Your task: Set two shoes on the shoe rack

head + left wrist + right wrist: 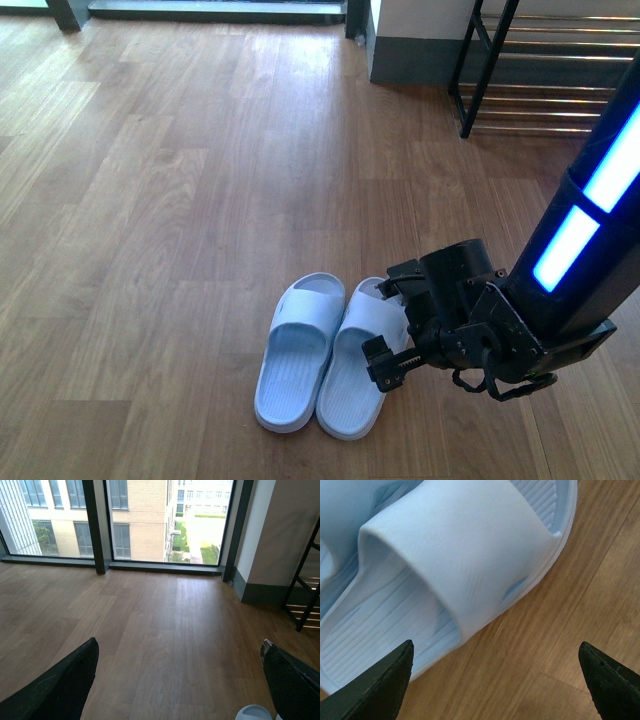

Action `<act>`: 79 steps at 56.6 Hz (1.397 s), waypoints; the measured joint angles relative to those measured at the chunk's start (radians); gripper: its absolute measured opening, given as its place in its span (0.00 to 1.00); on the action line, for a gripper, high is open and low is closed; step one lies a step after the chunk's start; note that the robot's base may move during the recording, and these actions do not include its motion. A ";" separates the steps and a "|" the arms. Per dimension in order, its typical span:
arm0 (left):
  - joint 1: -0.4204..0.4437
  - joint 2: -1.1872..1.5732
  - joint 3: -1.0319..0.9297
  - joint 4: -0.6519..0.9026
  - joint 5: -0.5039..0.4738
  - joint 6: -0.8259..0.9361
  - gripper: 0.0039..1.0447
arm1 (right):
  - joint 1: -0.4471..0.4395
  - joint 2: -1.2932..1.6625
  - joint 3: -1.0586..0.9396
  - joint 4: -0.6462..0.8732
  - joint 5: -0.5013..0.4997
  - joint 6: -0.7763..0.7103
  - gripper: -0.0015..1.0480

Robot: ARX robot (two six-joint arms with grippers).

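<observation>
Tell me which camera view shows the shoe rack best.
The front view: there the shoe rack shows a black side frame and several chrome bars, though cut by the picture's edge. The left wrist view catches only a corner of it. The right wrist view shows none of it.

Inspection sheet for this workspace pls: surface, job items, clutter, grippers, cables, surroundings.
Surface: wood plank floor; both slides lie on it.
Job's things: two pale blue slides side by side: first slide clear of the arm, second slide partly under the right gripper. The shoe rack is at far right by the wall, only partly in view, with no shoes on the bars that show.
Clutter: nothing seen.
Grippers: right gripper open, over the second slide's strap, not gripping. Left gripper open, empty, above the floor.
Cables: short black cable loop under the right wrist.
Surroundings: tall windows; pale wall with dark skirting.
</observation>
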 joint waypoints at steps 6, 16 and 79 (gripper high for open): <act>0.000 0.000 0.000 0.000 0.000 0.000 0.91 | 0.000 0.025 0.049 -0.026 0.009 0.013 0.91; 0.000 0.000 0.000 0.000 0.000 0.000 0.91 | 0.000 0.070 0.137 -0.048 0.034 0.041 0.91; 0.000 0.000 0.000 0.000 0.000 0.000 0.91 | -0.098 -0.132 -0.117 0.134 0.093 0.102 0.01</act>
